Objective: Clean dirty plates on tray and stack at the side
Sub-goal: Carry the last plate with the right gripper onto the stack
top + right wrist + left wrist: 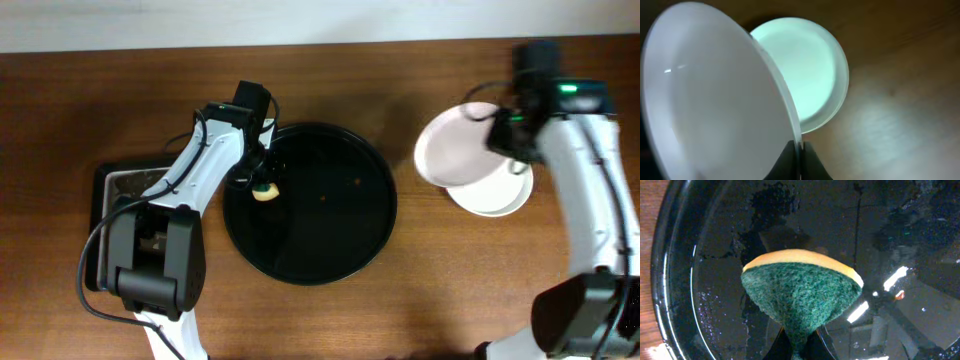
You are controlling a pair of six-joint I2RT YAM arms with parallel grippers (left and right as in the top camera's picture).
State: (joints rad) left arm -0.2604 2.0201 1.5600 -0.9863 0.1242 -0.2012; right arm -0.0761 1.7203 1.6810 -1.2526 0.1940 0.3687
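Step in hand: stacking, seemingly the last plate. The right gripper (799,161) clamped the rim of a tilted plate (715,100) above the stacked plate (812,70) near the right edge. The tray (340,250), mid-table, held none. The left gripper (799,351) pinched a sponge (802,297) over it. Next move called for: level, lower, release.

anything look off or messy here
Small orange specks sit on the tray, which looks wet. The right gripper holds a plate steeply tilted, off-centre over the lower plate.
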